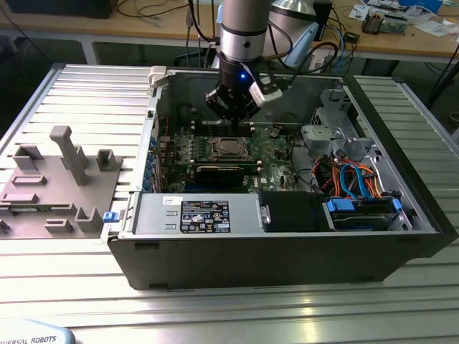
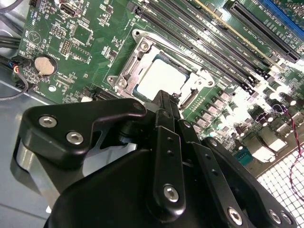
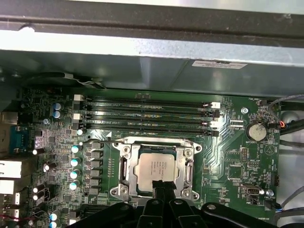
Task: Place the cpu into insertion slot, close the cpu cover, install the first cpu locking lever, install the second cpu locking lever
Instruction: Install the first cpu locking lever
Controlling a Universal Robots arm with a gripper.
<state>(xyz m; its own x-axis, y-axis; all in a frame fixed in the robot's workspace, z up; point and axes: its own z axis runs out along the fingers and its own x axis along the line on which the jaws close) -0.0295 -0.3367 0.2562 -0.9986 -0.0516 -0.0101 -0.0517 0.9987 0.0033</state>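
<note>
The arm points straight down into the computer case (image 1: 401,236), its gripper (image 3: 161,186) pinched together above the cpu (image 3: 159,166) seated under the cpu cover (image 3: 124,164).

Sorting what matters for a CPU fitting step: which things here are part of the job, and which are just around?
Job: cpu sitting in the insertion slot, cpu cover down around it, gripper close above.

Around: memory slots, coin battery, grey fixture block, drive cables.

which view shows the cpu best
The first wrist view: the cpu lies square-on, framed by the cpu cover. The second wrist view shows it slanted; the exterior view shows it small.
</note>
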